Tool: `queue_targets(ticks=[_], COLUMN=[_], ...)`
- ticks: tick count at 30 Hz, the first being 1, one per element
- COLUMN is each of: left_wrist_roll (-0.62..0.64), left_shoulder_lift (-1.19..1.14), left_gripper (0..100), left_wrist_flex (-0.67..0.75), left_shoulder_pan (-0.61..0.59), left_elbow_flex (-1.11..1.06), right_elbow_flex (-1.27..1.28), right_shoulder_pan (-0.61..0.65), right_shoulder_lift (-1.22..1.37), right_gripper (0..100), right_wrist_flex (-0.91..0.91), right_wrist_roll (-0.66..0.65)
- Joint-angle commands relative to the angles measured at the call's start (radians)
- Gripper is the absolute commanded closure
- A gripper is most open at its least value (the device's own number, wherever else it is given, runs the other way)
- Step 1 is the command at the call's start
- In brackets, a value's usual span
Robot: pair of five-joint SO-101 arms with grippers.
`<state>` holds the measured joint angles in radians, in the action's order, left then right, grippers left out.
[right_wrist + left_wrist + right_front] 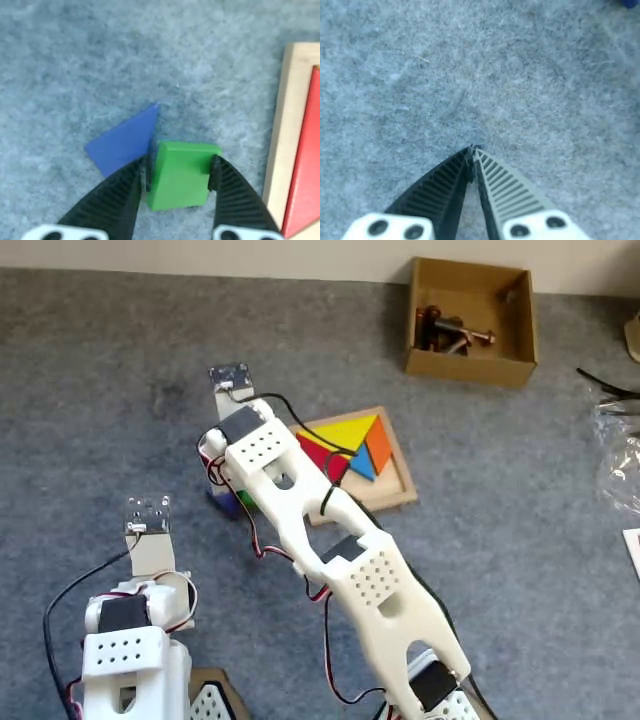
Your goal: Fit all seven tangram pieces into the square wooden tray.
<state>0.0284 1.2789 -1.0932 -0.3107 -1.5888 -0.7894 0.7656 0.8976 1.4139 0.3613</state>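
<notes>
On the grey carpet just left of the square wooden tray [404, 492] lies a green square piece [180, 176]. My right gripper [180, 162] is part open around it, one finger at each side. A blue triangle [125, 141] lies flat, touching the green piece's edge. The right wrist view also catches the tray's rim [281, 125] and a red piece [300, 170] inside it. From above, the tray holds yellow [350, 430], orange [378, 447], blue [362, 470] and red [320, 458] pieces, partly hidden by the right arm. My left gripper [472, 149] is shut over bare carpet, near the front left.
A cardboard box [470, 360] with small metal parts stands at the back right. Cables and clear plastic [615, 430] lie at the right edge. Bare carpet stretches across the left and back of the table.
</notes>
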Motion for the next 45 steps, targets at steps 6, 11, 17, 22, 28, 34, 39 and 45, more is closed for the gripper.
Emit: queue_targets(ticks=[6,11,17,22,28,34,39,45], left_wrist_roll=[0.008,0.008,0.008,0.008,0.008,0.008,0.008,0.008], left_shoulder_lift=[0.004,0.004,0.004,0.004,0.004,0.004,0.004,0.004], left_gripper=[100,100,100,100,100,100,100,100], left_wrist_flex=[-0.014,-0.014,-0.014,-0.014,-0.014,-0.014,-0.014,-0.014], left_shoulder_pan=[-0.022,-0.022,-0.022,-0.022,-0.022,-0.022,-0.022,-0.022], left_elbow_flex=[0.001,0.001,0.001,0.001,0.001,0.001,0.001,0.001], right_elbow_flex=[0.005,-0.104,-0.245,-0.257,-0.262,-0.366,-0.335,-0.239], right_shoulder_pan=[0.016,0.013,0.012,0.012,0.01,-0.002,-0.03,-0.05], right_shoulder_lift=[0.008,0.01,0.018,0.018,0.01,-0.015,-0.068,-0.173], right_gripper=[82.6,89.0,93.8,99.6,99.4,99.4,99.4,99.4], right_wrist_flex=[0.081,0.157,0.225,0.226,0.262,0.349,0.349,0.349], right_wrist_roll=[-0.029,-0.089,-0.138,-0.192,-0.199,-0.295,-0.324,-0.328])
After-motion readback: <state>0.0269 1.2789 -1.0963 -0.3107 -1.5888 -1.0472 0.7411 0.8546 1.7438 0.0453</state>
